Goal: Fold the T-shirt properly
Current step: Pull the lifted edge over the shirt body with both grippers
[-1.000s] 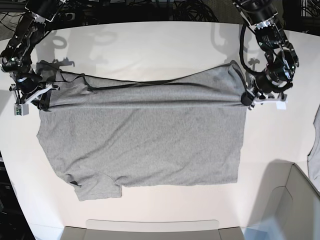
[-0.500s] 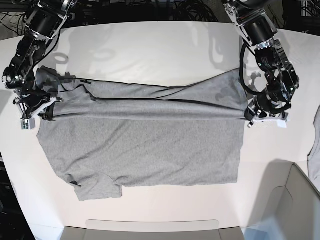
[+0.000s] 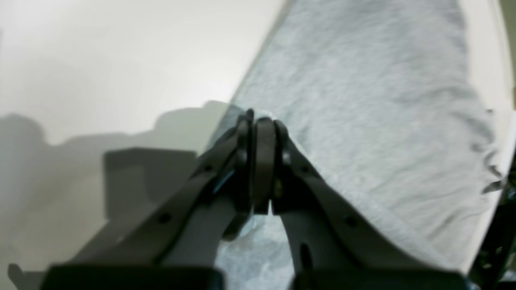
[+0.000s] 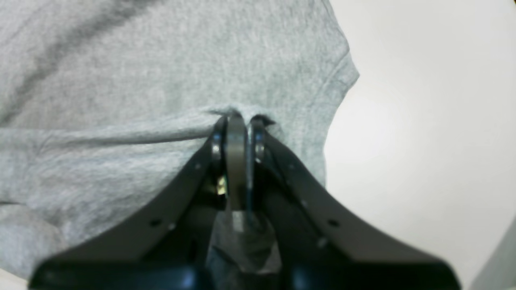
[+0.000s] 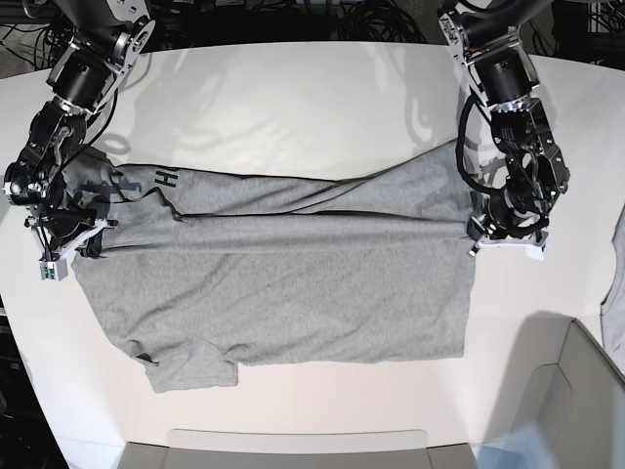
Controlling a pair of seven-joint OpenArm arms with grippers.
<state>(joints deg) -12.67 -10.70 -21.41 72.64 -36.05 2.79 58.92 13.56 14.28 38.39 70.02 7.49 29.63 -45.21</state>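
Observation:
The heather-grey T-shirt (image 5: 283, 293) lies spread on the white table (image 5: 293, 98), its far part folded over toward me. A bit of black lettering (image 5: 166, 179) shows at the far left of it. My left gripper (image 5: 478, 234) is shut on the T-shirt's fold at its right edge. In the left wrist view the gripper (image 3: 262, 121) pinches the cloth (image 3: 363, 100). My right gripper (image 5: 83, 244) is shut on the fold at the left edge, by the sleeve. In the right wrist view the gripper (image 4: 238, 119) pinches the cloth (image 4: 141, 80).
An open cardboard box (image 5: 576, 391) stands at the near right corner. A sliver of plain grey cloth (image 5: 615, 283) hangs at the right edge. A flat grey tray edge (image 5: 293, 447) lies at the front. Cables (image 5: 371, 20) lie behind the table.
Both grippers have moved toward the near side, pulling the held fold further over the shirt. Black lettering has come into view at the far left.

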